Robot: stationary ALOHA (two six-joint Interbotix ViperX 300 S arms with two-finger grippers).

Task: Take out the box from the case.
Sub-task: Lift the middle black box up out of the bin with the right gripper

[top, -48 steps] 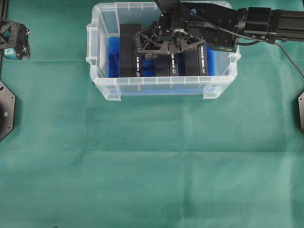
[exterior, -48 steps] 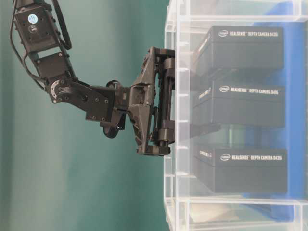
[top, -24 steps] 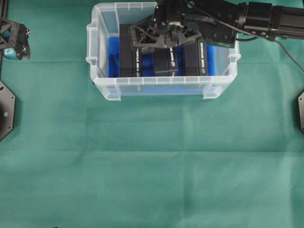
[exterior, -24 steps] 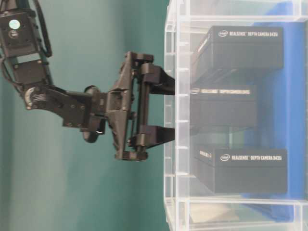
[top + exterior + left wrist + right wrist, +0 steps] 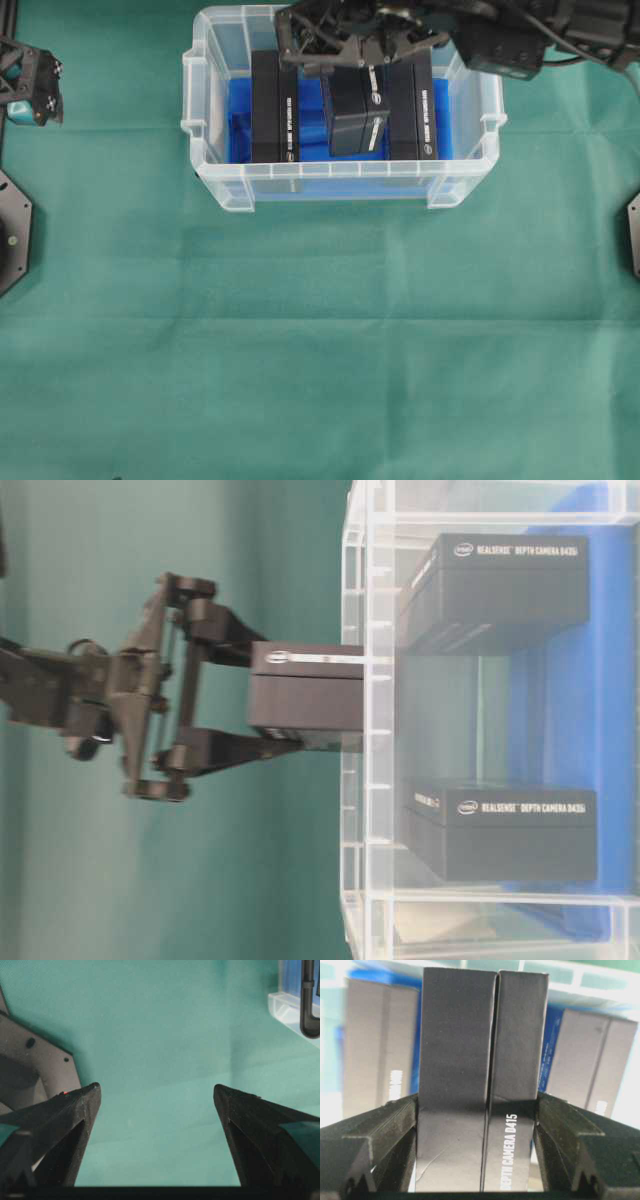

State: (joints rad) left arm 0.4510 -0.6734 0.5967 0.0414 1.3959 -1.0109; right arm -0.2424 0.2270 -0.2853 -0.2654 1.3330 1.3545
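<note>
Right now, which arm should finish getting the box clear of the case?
Right. The right gripper already clamps the middle box, partly lifted above the case rim. The left gripper hangs open over bare cloth, away from it.

We see the case at the far middle of the table, with two boxes standing in it, one on the left and one on the right. Between and above them a third box sits clamped in the right gripper, partly above the rim. The left gripper lies well apart at the table's left edge
</note>
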